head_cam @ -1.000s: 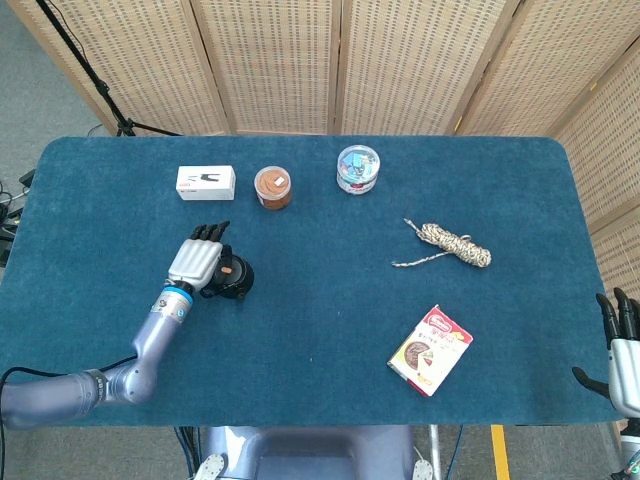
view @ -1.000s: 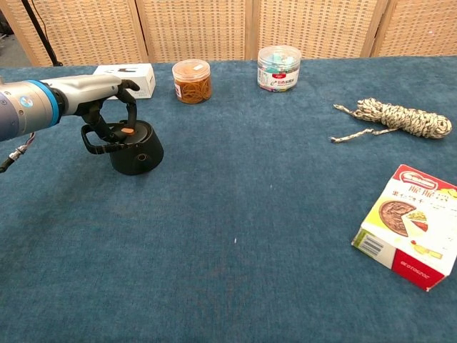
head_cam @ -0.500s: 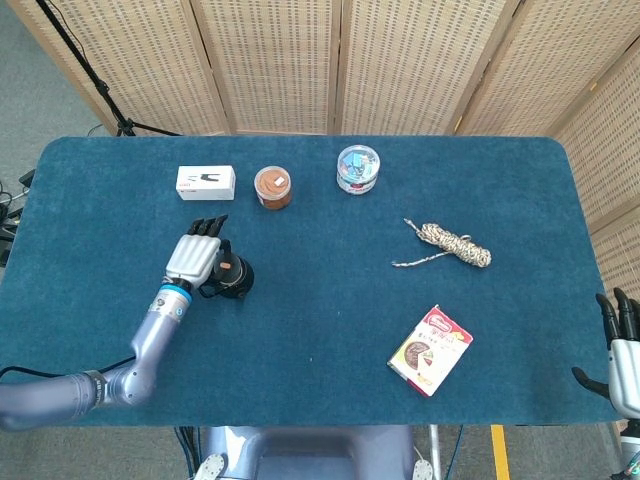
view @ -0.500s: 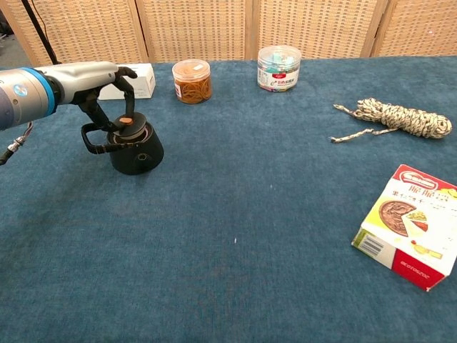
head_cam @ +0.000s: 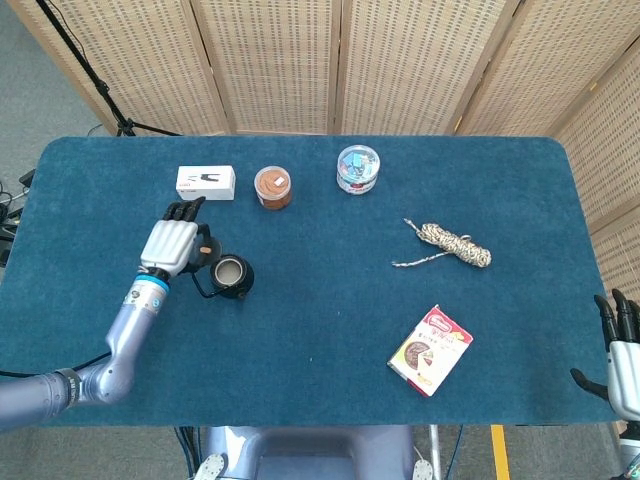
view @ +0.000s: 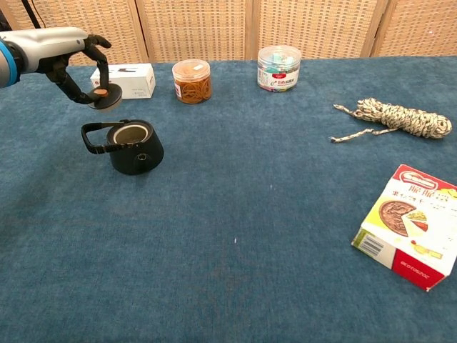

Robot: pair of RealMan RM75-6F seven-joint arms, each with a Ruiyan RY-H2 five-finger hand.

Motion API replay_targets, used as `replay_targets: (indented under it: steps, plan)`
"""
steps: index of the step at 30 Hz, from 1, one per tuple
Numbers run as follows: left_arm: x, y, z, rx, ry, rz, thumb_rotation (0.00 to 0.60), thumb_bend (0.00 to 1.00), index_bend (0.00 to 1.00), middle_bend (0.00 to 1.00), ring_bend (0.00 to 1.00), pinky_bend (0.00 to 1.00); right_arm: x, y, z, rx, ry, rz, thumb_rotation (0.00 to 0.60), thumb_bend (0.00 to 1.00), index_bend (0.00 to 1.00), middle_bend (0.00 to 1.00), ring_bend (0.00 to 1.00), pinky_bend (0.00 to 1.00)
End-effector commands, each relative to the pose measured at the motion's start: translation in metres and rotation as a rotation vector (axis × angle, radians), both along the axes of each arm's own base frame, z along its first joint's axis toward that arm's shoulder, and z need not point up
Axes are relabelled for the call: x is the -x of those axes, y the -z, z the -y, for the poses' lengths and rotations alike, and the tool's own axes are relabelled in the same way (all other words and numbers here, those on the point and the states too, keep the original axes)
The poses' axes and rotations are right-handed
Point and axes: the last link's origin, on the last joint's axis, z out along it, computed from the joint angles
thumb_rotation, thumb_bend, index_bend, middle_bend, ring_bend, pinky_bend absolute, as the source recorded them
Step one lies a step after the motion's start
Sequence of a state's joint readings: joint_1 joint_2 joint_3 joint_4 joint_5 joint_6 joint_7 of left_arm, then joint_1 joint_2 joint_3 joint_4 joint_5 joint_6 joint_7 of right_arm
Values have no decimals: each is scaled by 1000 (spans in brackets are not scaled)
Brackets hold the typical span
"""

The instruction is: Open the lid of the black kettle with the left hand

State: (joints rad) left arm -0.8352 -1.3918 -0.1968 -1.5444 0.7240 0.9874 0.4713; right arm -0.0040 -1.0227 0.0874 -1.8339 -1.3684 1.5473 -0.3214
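Note:
The black kettle (view: 132,146) stands on the blue table with its mouth uncovered; from the head view the kettle (head_cam: 230,274) shows a pale inside. Its black lid (view: 106,96), with an orange knob on top, hangs in the air above and to the left of the kettle, pinched in my left hand (view: 80,58). From the head view my left hand (head_cam: 173,243) sits just left of the kettle. Only the top of my right hand (head_cam: 622,352) shows at the bottom right corner, fingers spread apart, holding nothing.
A white box (view: 126,79), an orange-filled jar (view: 192,81) and a clear tub (view: 279,67) line the far side. A coiled rope (view: 400,117) lies at the right. A snack box (view: 411,226) lies near the front right.
My left hand has lifted the lid off the kettle and carried it up and to the left. The kettle stays in place, now uncovered. The right hand has not moved.

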Motion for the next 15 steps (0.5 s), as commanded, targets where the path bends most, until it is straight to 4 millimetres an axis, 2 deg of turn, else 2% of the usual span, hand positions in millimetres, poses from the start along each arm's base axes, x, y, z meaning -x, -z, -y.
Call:
replay_targets:
  steps: [1,6,15]
  plan:
    - [23,-3,-6,11,-52,-10,600,391,603,0,0,0,0,0,0,-2,0,0,600,56,0,0,0,0]
    - [47,8,-13,43,-107,-6,600,391,603,0,0,0,-1,1,-1,-4,2,-3,600,56,0,0,0,0]
    - [68,30,-19,80,-137,-37,600,395,603,0,0,0,2,1,1,-5,14,-6,600,55,0,0,0,0]
